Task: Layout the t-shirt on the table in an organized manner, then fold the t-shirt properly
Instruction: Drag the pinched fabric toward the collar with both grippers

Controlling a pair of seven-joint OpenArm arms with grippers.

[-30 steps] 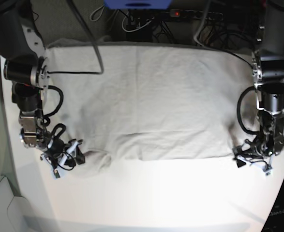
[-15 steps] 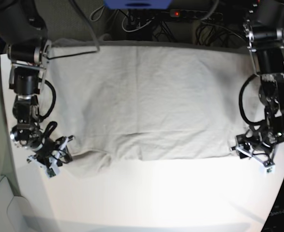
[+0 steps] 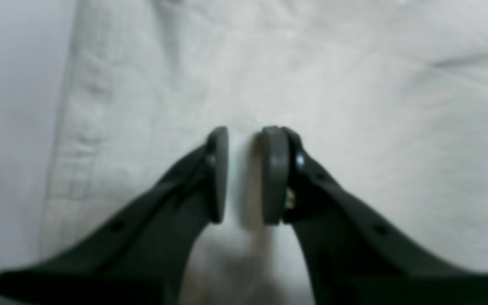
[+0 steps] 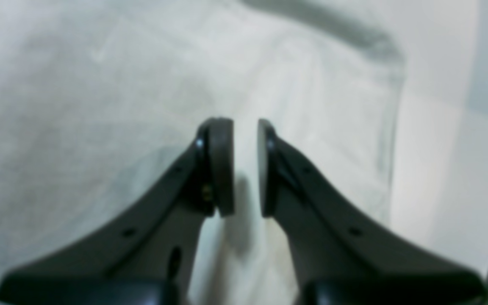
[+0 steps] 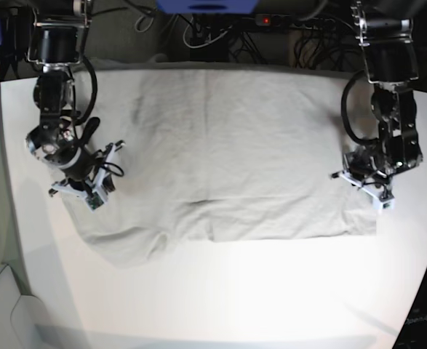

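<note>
The light grey-beige t-shirt (image 5: 228,153) lies spread wide across the white table (image 5: 220,298), its near edge rumpled at the left corner. In the base view my left gripper (image 5: 364,183) is above the shirt's right side edge, and my right gripper (image 5: 82,190) above its left side edge. The left wrist view shows the left gripper (image 3: 244,176) narrowed to a slim gap, with nothing between the pads. In the right wrist view the right gripper (image 4: 245,167) stands the same way above the t-shirt (image 4: 79,106), close to its hem.
A power strip (image 5: 293,22) and tangled cables lie beyond the table's far edge, beside a blue object (image 5: 206,6). Bare table (image 3: 6,127) shows left of the hem in the left wrist view, and table (image 4: 439,178) right of the hem in the right wrist view.
Both arms have moved from the shirt's near corners farther back along its side edges. Both pairs of jaws have narrowed from wide apart to a slim gap above the cloth.
</note>
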